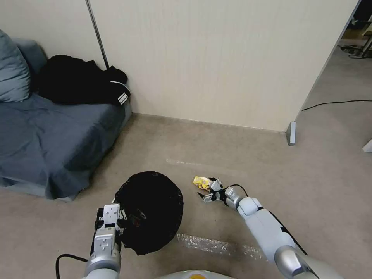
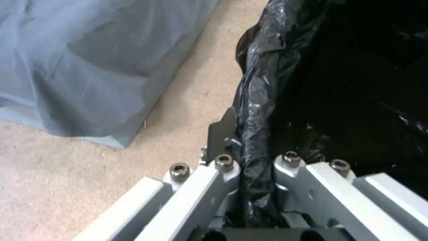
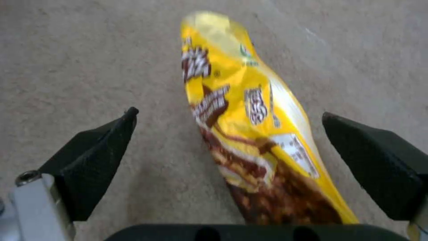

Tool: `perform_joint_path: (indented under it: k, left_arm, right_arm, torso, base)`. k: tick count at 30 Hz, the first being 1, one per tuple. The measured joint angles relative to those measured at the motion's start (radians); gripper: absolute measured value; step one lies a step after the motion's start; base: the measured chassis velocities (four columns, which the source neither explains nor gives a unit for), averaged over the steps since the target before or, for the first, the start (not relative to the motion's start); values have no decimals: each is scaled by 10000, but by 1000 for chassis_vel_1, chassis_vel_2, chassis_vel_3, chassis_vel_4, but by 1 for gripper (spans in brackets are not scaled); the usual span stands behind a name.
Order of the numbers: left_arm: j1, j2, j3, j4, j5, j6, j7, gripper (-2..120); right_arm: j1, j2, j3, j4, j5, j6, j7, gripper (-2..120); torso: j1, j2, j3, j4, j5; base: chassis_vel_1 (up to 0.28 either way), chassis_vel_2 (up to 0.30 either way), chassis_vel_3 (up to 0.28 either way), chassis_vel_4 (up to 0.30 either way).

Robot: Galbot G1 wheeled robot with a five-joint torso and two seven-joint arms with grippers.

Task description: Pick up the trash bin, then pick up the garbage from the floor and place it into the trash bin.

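Reaching low over the carpet (image 1: 162,143), your right gripper (image 1: 209,190) has its black fingers (image 3: 96,157) spread wide on either side of a yellow snack wrapper (image 3: 249,134), not yet closed on it. Your left gripper (image 2: 256,167) is clamped on the bag-lined rim of the trash bin (image 1: 151,211), which sits near the blue sofa (image 1: 50,135).

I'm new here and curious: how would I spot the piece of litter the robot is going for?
Start at the grey sofa; right of it is the black-lined bin. Just right of that, on the floor, lies a wrapper between the right gripper's open fingers. It's bright yellow.
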State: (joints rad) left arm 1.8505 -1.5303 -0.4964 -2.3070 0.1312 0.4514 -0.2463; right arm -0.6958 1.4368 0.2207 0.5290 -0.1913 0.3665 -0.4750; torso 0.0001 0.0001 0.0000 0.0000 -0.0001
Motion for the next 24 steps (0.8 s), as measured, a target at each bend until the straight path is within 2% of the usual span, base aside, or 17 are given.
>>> perform_joint_path:
  k: [7,10,12,15,16,19,20,22,24]
  left_arm:
    - [-2,-3,32,38,37,0,0,1]
    - [13,-18,77,53,96,-17,0,1]
    - [20,-24,87,56,111,-25,0,1]
    - [44,-33,104,57,132,-49,0,1]
    - [44,-33,104,57,132,-49,0,1]
    - [66,-28,99,47,133,-54,0,1]
    - [66,-28,99,47,133,-54,0,1]
    - [73,-17,90,1,130,-55,0,1]
    - [73,-15,89,-6,128,-56,0,1]
  right_arm:
    - [133,-28,10,-486,379,-22,45,97]
    - [172,-63,10,-637,468,-17,47,84]
    - [172,-70,10,-656,490,-14,47,80]
    - [147,-68,10,-672,560,6,56,65]
    - [147,-68,10,-672,560,6,56,65]
    - [82,-41,4,-616,608,26,99,52]
    - [82,-41,4,-616,608,26,99,52]
    - [53,-38,-6,-506,663,26,151,41]
    - [51,-39,-10,-483,670,25,157,37]
  torso:
    - [-1,0,0,0,1]
    - [0,0,0,0,0]
    - [-1,0,0,0,0]
    - [-1,0,0,0,0]
    - [-1,0,0,0,0]
    - [-1,0,0,0,2]
    - [-1,0,0,0,2]
    - [-1,0,0,0,1]
    - [0,0,0,0,1]
  base:
    - [0,0,0,0]
    - [0,0,0,0]
    - [0,0,0,0]
    - [0,0,0,0]
    - [0,0,0,0]
    - [0,0,0,0]
    - [0,0,0,0]
    - [0,0,0,0]
    - [0,0,0,0]
